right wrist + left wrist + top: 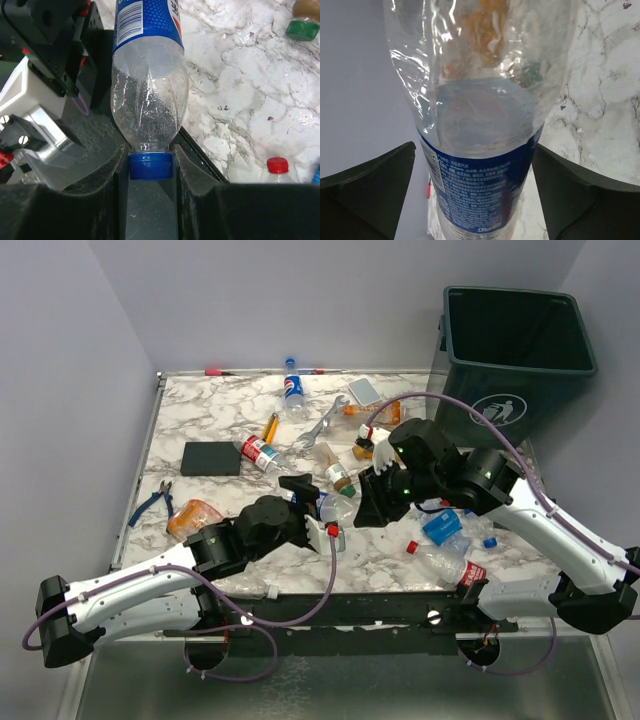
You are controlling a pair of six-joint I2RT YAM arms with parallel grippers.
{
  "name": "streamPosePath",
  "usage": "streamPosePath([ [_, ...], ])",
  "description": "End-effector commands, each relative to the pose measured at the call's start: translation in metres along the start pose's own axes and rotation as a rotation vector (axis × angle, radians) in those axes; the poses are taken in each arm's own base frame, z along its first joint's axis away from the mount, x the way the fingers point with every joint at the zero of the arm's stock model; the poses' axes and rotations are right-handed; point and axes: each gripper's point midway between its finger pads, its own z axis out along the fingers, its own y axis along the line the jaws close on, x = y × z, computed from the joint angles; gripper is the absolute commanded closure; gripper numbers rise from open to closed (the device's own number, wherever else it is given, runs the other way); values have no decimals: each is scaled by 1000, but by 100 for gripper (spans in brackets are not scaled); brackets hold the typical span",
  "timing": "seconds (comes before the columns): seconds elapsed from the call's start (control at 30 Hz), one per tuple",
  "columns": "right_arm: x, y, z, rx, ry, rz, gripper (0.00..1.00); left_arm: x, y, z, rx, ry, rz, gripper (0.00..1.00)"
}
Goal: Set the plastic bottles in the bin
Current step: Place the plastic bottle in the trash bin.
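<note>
On the left of the table (215,410): blue-handled pliers (152,502), a black block (210,458) and a crushed orange bottle (192,516), the last yet to be collected. Just right of that, the left end effector (474,150), spread wide, one dark finger on either side of the held bottle (480,200) with a clear gap at each, so flanking without gripping. Behind, mid-table, more bottles lying loose: a red-labelled bottle (260,452), a far-edge bottle (292,390) with a blue label, a brown bottle (335,470), all among a wrench (322,425) and a yellow-handled tool (270,427), neither part of the job. Further right, the right end effector (150,155), clamped tight on the blue cap (150,167) of the held bottle, over the table between the two arms and well apart from the bin (545,405). Beneath that arm, at the near right, another cluster: a blue-wrapped bottle (442,525) and a clear bottle (445,562) with a red label. At far right, past the table corner, the bin itself, dark inside, no bottle discernible in it. Judged from this: one bottle in hand, none visibly delivered, nearly the whole lot left on the table. Hard to make out: the bin's floor, lost in shadow; anything lying under the right arm; the cap of the held bottle, cut off in the left wrist view, and its base, cut off at the top of the right wrist view; whether it hangs clear of the table or touches it; the exact bottle count amid the clutter.
</note>
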Motion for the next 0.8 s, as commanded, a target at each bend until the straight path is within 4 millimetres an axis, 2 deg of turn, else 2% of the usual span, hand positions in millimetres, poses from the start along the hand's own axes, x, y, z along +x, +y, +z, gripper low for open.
streamPosePath([
  [0.0,5,15,-15,-75,19,-36,100,-2,23,-4,-122,-4,40,1],
  [0.1,1,22,-21,-105,-1,-42,100,-1,20,-3,-112,-8,45,3],
  [0.17,-4,27,-26,-123,-20,-47,100,1,18,-2,-111,3,31,8],
  [0.23,-8,30,-30,-130,-36,-50,100,1,18,-2,-113,3,7,17],
  [0.37,-14,34,-38,-135,-60,-58,100,-6,22,-6,-122,-33,-52,48],
  [0.43,-19,36,-42,-143,-80,-60,100,-10,23,-9,-126,-53,-72,54],
  [0.47,-21,38,-44,-146,-91,-64,93,-11,23,-9,-126,-61,-86,55],
  [0.53,-30,39,-49,-147,-135,-76,60,-18,25,-12,-126,-92,-133,59],
  [0.6,-43,39,-57,-131,-214,-92,37,-28,23,-14,-101,-136,-218,64],
  [0.67,-60,37,-70,-108,-345,-97,30,-43,16,-14,-46,-196,-316,70],
  [0.77,-86,32,-96,-83,-606,-76,27,-64,-3,-11,67,-271,-502,73],
])
